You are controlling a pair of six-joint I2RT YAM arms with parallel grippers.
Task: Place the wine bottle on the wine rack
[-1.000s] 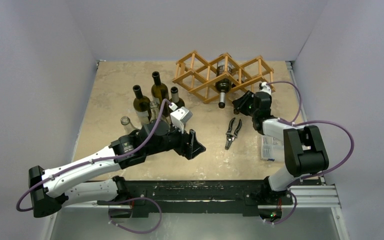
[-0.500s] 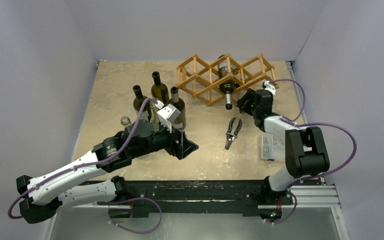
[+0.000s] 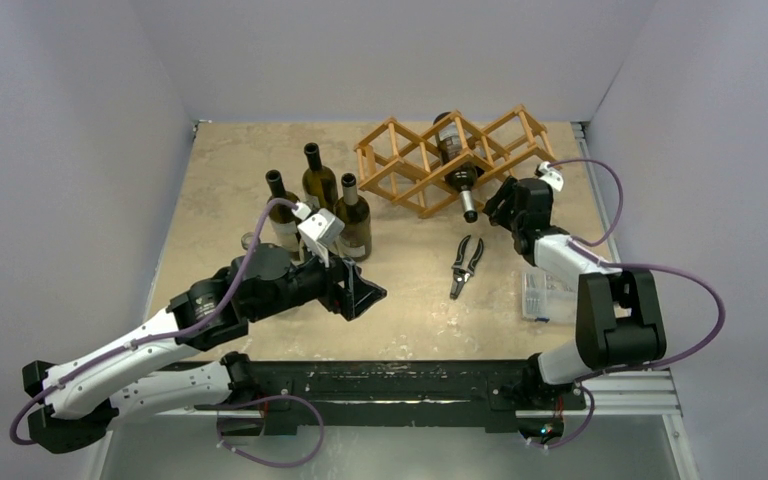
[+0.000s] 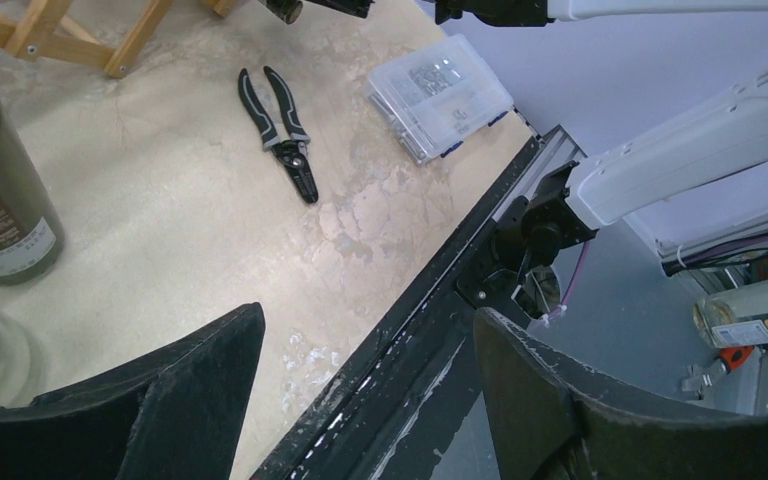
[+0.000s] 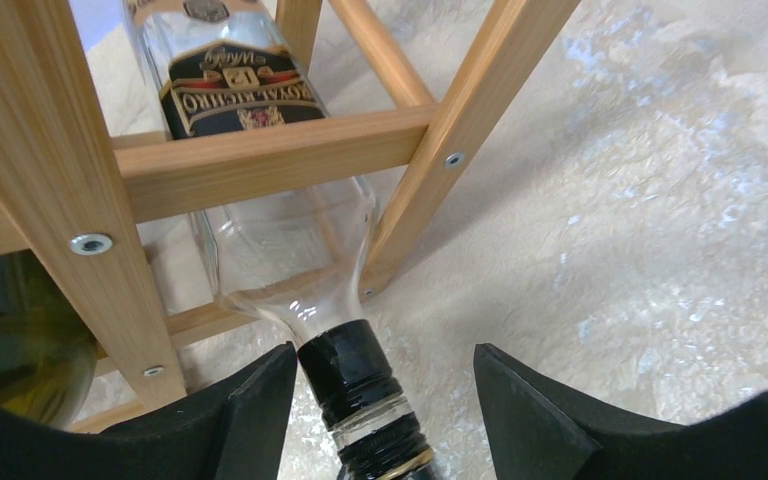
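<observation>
Where the beige, stone-patterned table (image 3: 220, 180) reaches its far right part, the wine rack (image 3: 397, 160) stands, a wooden lattice of diamond cells. A clear wine bottle (image 5: 240, 90) lies in one of its middle cells, and its black-capped neck sticks out toward the near side. In the right wrist view a horizontal rack bar crosses over the bottle's shoulder.

Left of the rack, three dark green bottles (image 3: 315, 185) stand upright in a cluster, and a clear bottle (image 3: 250, 240) near them is mostly hidden behind the left arm (image 3: 210, 300). A clear compartment box (image 3: 538, 295) lies at the right, beside the right arm. Black-handled pliers (image 3: 467, 262) lie on the table between the arms, near of the bottle's neck and apart from it.

The right gripper (image 5: 380, 365) sits at the neck with its fingers spread, one on each side. Its right finger is apart from the glass and its left one just beside the cap. The left gripper (image 4: 368, 315), near of the standing bottles, is spread wide and holds nothing.
</observation>
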